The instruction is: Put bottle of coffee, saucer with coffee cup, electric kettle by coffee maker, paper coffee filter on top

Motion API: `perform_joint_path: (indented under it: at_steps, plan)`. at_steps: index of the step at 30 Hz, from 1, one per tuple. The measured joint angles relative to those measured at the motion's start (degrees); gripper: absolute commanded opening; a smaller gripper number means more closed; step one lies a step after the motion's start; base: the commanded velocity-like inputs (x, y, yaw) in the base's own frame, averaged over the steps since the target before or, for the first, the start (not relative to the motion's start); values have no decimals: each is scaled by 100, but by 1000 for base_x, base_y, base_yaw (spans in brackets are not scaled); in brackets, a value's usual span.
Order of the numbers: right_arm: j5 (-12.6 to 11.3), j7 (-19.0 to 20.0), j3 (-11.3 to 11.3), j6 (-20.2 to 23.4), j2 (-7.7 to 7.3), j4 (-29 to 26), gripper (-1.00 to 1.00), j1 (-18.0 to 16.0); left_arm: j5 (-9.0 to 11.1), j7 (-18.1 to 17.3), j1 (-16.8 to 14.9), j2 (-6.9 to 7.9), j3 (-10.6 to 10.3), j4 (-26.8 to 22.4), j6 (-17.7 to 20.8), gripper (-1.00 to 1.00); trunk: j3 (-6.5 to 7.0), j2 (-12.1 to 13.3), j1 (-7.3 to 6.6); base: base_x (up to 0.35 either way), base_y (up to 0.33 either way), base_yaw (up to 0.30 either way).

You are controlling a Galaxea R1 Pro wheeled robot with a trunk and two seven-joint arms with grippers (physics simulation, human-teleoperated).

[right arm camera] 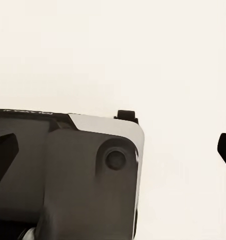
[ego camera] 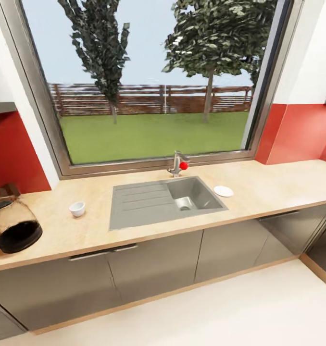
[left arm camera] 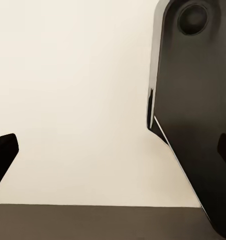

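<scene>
We've got the coffee cup (ego camera: 77,208) left of the sink (ego camera: 163,202), the saucer (ego camera: 223,191) right of it, kettle (ego camera: 13,225) at the counter (ego camera: 273,182) far left. Both fingers pairs look spread, empty. Risk: clipping the kettle rolling in.

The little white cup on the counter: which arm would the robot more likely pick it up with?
Probably the left. The coffee cup stands left of the sink, on the robot's left side; the saucer lies right of it, nearer the right arm. Neither arm is reaching yet.
</scene>
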Motion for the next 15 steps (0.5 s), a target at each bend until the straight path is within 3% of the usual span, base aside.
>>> perform_joint_path:
  at_steps: [15]
  plan:
    - [0,2,3,2,-1,0,100,0,0,2,0,4,3,-1,-4,100,1,2,0,125,-274,-266]
